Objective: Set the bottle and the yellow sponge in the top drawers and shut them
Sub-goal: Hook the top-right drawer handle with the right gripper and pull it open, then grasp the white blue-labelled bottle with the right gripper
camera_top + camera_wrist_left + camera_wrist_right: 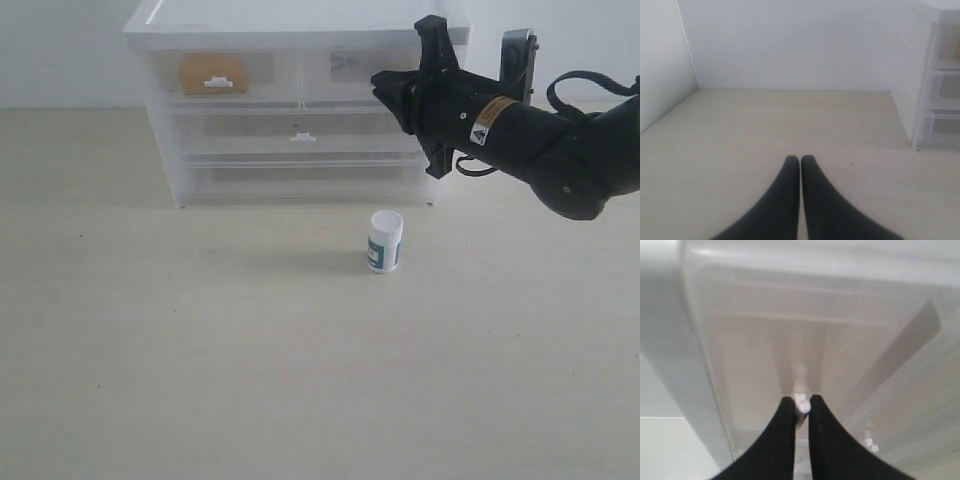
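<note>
The bottle [385, 241] stands upright on the table [200, 350], in front of the cabinet [160, 30] and apart from both arms. The sponge [212, 72] lies in the top left drawer [260, 70], dim through its clear front. The right gripper [801, 401] is pinched on the small white handle [802, 406] of the top right drawer [765, 355]. The right arm [540, 140] hides part of that drawer in the exterior view. The left gripper [800, 160] has its fingers pressed together, holding nothing, well above the table.

You see the bottle [385, 241] upright on the desk [200, 350], in front of the white cabinet [280, 20]. The yellow sponge [195, 68] lies inside the top left drawer [260, 70]; the right gripper [380, 86] sits at the top right drawer [340, 66].
</note>
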Tool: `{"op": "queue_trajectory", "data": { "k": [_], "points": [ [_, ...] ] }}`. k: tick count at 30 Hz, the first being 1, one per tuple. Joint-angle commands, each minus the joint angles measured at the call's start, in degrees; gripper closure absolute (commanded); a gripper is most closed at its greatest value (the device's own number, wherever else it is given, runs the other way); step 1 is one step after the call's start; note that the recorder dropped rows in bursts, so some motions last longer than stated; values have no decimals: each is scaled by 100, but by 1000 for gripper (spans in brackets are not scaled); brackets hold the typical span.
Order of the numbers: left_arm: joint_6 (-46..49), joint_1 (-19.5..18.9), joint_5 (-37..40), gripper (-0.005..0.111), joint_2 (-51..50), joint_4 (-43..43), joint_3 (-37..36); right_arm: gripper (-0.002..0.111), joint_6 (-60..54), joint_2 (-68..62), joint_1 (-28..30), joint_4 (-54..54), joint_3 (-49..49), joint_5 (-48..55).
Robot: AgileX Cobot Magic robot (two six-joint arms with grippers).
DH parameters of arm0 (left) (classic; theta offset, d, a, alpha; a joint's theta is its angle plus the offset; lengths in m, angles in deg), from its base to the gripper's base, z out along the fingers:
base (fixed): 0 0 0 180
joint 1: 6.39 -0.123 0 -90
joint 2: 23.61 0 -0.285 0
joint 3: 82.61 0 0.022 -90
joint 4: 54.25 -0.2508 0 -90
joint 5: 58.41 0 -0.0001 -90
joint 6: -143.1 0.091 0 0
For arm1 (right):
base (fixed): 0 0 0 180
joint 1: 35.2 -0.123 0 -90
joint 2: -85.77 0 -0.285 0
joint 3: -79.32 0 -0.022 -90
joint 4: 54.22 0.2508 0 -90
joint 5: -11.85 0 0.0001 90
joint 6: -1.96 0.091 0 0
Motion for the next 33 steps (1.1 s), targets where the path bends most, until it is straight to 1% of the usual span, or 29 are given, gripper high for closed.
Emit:
{"op": "queue_trajectory", "data": {
  "k": [1,4,5,7,11,15,16,18,20,21,22,23,25,28,29,30,31,33],
  "points": [
    [-52,14,-8,103,-22,40,-19,108,-145,-8,17,-138,-459,-875],
    [-52,14,-8,103,-22,40,-19,108,-225,-8,17,-31,-1089,-1972],
    [-52,14,-8,103,-22,40,-19,108,-378,-8,17,-31,-1309,-2075],
    [-52,14,-8,103,-22,40,-19,108,-438,89,17,-178,-1676,-2075],
    [-52,14,-8,103,-22,40,-19,108,-1275,316,17,-260,-2354,-2075],
    [-52,14,-8,103,-22,40,-19,107,-1709,455,17,-506,-2493,-2075],
    [-52,14,-8,103,-22,40,-19,104,-1719,509,17,-621,-2493,-2075],
    [-52,14,-8,103,-22,40,-19,93,-1853,569,17,-749,-2493,-2013],
    [-52,14,-8,103,-22,40,-19,77,-2243,668,17,-917,-2493,-1645],
    [-52,14,-8,103,-22,40,-19,60,-2595,740,17,-1321,-2506,-1528],
    [-52,14,-8,103,-22,40,-19,54,-2884,797,17,-1469,-2518,-1515],
    [-52,14,-8,103,-22,40,-19,43,-3454,892,17,-1667,-2570,-1356],
    [-52,14,-8,103,-22,40,-19,38,-3918,1045,17,-1655,-2684,-1037],
    [-52,14,-8,103,-22,40,-19,37,-4769,1374,17,-1563,-2793,-388],
    [-52,14,-8,103,-22,40,-19,37,-5404,1468,17,-1237,-2781,196],
    [-52,14,-8,103,-22,40,-19,37,-5671,1467,17,-1017,-2781,402],
    [-52,14,-8,103,-22,40,-19,37,-6174,1411,17,-639,-2781,755],
    [-52,14,-8,103,-22,40,-19,37,-6650,1207,17,-476,-2781,580]
  ]
}}
